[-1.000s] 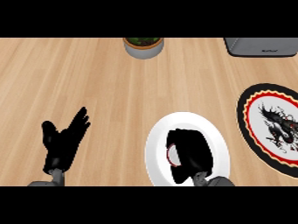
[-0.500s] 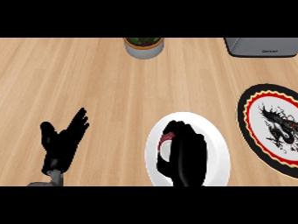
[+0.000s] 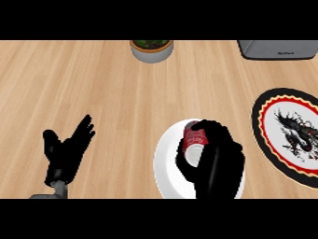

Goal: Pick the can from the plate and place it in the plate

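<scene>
Two plates | one can (right hand curled round it)

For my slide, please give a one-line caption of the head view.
Right hand curls round a red can over the white plate; patterned plate beside; left hand rests open.

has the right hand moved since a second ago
Yes. The right hand has shifted slightly right over the white plate, toward the patterned plate, and now curls round the red can.
</scene>
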Available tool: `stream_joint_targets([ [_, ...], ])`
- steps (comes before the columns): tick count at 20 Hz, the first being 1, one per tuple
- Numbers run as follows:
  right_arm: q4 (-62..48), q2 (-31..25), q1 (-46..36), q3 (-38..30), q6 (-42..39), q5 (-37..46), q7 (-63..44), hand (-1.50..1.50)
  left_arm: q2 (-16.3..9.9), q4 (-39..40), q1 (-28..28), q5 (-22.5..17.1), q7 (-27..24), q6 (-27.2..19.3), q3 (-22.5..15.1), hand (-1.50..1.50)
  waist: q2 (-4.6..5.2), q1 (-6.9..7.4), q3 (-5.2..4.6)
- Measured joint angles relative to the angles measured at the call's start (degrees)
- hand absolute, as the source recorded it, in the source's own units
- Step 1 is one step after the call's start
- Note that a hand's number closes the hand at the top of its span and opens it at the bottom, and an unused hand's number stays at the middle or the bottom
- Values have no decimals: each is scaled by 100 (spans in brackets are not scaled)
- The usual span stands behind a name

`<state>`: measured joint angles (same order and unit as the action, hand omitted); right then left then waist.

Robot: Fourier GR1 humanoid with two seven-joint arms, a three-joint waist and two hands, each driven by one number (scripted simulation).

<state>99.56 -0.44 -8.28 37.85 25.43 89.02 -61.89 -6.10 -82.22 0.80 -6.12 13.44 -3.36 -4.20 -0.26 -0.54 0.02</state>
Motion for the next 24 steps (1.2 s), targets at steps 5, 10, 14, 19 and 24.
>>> stream_joint_targets([
  [5, 539, -29, 520, -563, 692, -35, 249, 150, -20, -34, 39, -27, -8, 12, 49, 0, 8, -20, 4],
  [10, 651, -453, 932, -1468, 1497, -630, 620, 150, -9, -200, 194, -32, -2, 38, 16, 0, 19, 18, 6],
  [14, 477, -947, 1007, -2305, 1950, -1196, 931, 150, 44, -71, 127, 21, -57, 34, -11, 0, 29, 22, 5],
  [19, -331, -1618, 867, -3075, 2672, -2421, 1617, 150, 61, 26, -41, 42, -23, 29, 28, 0, 35, 55, 7],
  [24, -1423, -2298, 473, -3505, 3228, -3930, 2594, 150, 81, 55, -13, 48, -72, 74, 33, 0, 40, 87, 10],
])
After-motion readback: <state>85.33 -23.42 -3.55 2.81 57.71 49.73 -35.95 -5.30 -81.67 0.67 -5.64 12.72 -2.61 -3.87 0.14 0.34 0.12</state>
